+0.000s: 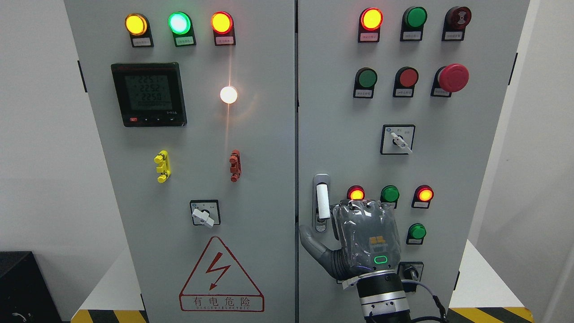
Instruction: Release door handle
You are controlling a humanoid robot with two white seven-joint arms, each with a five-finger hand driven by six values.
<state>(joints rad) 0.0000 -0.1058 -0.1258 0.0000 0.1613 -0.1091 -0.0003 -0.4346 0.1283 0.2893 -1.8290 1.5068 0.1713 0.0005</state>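
Handle [322, 202] sits at the left edge of the right cabinet door [471, 148], a white vertical grip in a grey recessed plate, just right of the seam between the two doors. Nothing is wrapped around it.

Right hand [358, 244] comes up from the bottom edge right of centre, forearm near vertical, back of the hand facing the camera under a clear plastic cover. A green indicator glows near the wrist. The hand stands just right of and slightly below the handle. The thumb [314, 246] is splayed out to the left, its tip below the handle plate and close to the door seam. The other fingers point upward and into the door behind the palm; they appear relaxed and grip nothing, though their tips are largely hidden from view. Whether any fingertip touches the door cannot be determined.

Left arm does not appear.

Right door also carries lit red lamps [356, 193], green buttons [389, 194], a red mushroom button [453, 77] and a rotary switch [397, 140]. Left door [260, 179] carries a meter [149, 94], a second switch [205, 213] and a red-triangle warning label [221, 276].
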